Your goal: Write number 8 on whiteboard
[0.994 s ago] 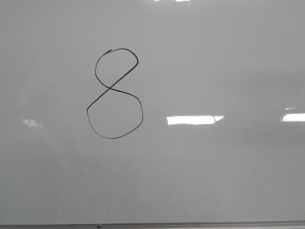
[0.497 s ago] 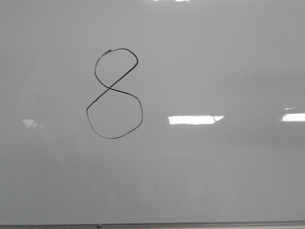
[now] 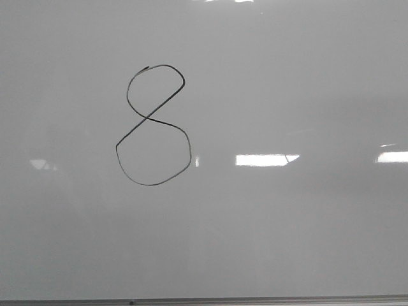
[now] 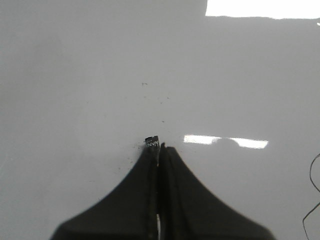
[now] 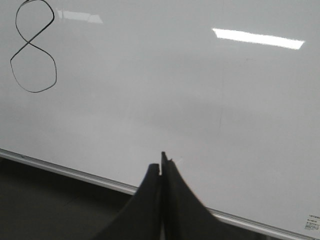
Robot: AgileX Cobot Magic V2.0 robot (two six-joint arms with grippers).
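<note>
Writing step appears complete: 1 number 8 (image 3: 152,121) stands closed on the upper-left area of 1 whiteboard (image 3: 287,242); left gripper (image 4: 159,148) fingers pressed together, a small tip protruding; right gripper (image 5: 162,160) fingers pressed together, off the figure; next move, judged: retract both arms.

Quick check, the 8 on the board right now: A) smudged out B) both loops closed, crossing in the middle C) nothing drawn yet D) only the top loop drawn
B: in the front view the 8 on the whiteboard shows a small upper loop and a larger lower loop, both closed, crossing in the middle.
</note>
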